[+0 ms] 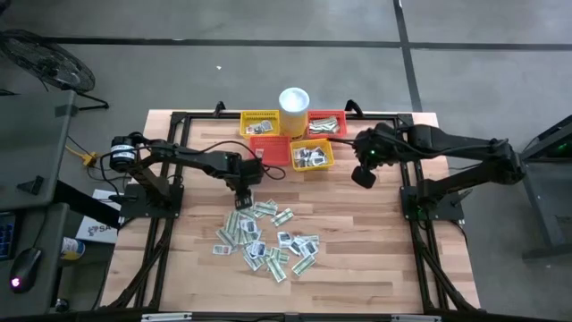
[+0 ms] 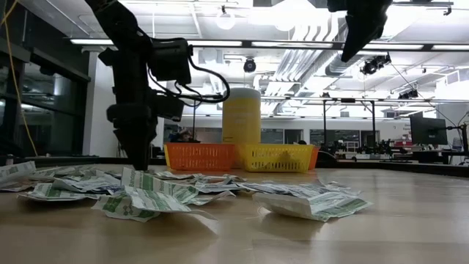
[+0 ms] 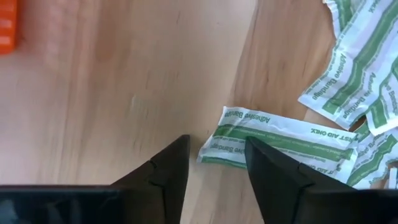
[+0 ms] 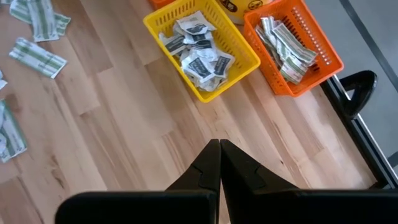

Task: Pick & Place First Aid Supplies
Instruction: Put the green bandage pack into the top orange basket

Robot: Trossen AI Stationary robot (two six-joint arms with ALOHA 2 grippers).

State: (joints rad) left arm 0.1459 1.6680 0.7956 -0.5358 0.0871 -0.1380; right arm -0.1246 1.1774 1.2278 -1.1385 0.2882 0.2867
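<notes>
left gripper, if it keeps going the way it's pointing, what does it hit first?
Most likely the bandage packet at the pile's edge. The left gripper points down at the table with open fingers astride the packet's near end, so the packet comes first, then wood. How far above it the gripper is remains unclear.

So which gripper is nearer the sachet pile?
Left. The left gripper is down at the sachet pile's far edge; the right gripper hangs shut near the baskets.

In the overhead view, a heap of packets (image 1: 266, 240) lies at the table's (image 1: 375, 259) centre, four baskets (image 1: 311, 154) cluster at its upper edge around a cup (image 1: 294, 100), some holding packets.
</notes>
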